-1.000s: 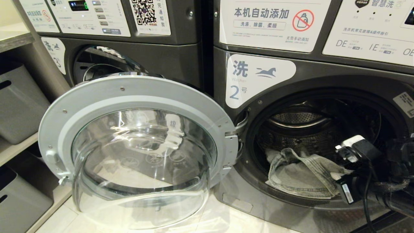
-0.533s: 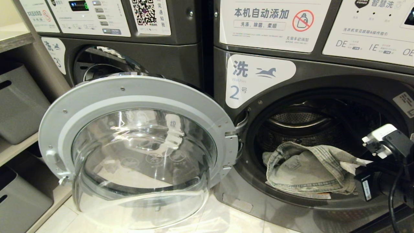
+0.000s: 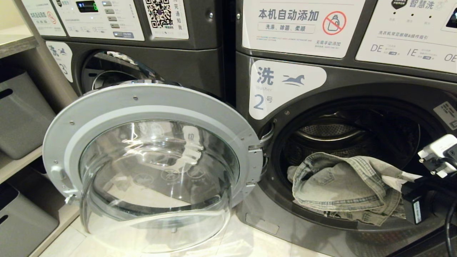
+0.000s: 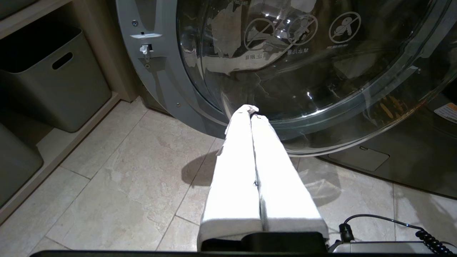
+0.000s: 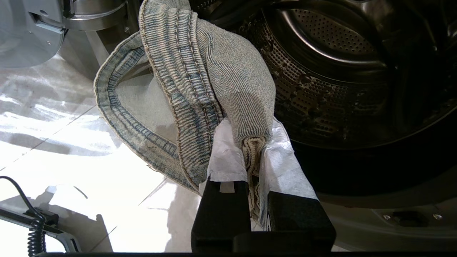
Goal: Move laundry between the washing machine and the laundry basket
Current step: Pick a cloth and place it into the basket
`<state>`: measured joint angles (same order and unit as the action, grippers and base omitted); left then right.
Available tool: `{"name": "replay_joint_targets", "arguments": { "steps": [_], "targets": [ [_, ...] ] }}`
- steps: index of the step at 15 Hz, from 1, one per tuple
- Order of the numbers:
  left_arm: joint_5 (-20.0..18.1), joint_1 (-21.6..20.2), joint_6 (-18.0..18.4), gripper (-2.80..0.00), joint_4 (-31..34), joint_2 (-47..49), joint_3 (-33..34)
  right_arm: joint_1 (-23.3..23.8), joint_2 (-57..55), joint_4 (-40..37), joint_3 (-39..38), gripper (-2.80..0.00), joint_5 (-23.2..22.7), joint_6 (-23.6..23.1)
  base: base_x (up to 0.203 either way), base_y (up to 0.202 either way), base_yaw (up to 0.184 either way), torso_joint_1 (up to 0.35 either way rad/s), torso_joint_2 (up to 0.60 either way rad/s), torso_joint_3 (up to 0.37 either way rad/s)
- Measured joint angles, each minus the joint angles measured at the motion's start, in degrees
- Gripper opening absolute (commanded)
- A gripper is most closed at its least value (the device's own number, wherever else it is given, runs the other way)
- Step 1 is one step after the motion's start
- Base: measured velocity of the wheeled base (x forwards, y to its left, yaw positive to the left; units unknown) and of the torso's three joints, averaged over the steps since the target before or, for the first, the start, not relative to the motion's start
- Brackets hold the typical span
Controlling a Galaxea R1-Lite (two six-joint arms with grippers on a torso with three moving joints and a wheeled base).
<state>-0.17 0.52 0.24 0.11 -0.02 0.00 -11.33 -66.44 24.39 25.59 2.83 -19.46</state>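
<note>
Since a second ago: right gripper (image 5: 254, 150) has drawn toward 3 o'clock, dragging the denim garment (image 3: 339, 182) over the washing machine (image 3: 321, 92) drum lip. You have its fingers (image 5: 228, 160) clenched on a fold, so it trails. Left gripper (image 4: 250, 112): clenched, empty, parked beside the door (image 3: 150, 107). Basket unseen.

Floor + shelving by my washers

Pale tiled floor (image 4: 117, 171) carries washing machine no. 2 (image 3: 342, 89) and the like machine beside it; its open door (image 3: 153, 160) hangs just above the tiles w/o touching, as far as I can tell. On my left, shelf boards (image 3: 18, 166) hold plain grey bins (image 3: 21, 114), one per level, another lower down (image 4: 53, 75).
</note>
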Motion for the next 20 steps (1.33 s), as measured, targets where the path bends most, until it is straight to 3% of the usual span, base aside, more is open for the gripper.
{"name": "replay_joint_targets", "arguments": {
  "steps": [6,20],
  "targets": [
    [0.01,-0.01,0.02,-2.80,0.02,0.00,0.00,0.01,1.99,-0.11,-1.50,-2.80,-0.02,-0.09,0.000,0.002,-0.030,0.000,0.00,0.004],
    [-0.01,0.00,0.02,-2.80,0.00,0.00,0.00,0.47,1.26,0.05,-1.18,-2.80,0.06,0.06,0.000,0.009,-0.175,0.002,0.00,0.003]
  ]
}}
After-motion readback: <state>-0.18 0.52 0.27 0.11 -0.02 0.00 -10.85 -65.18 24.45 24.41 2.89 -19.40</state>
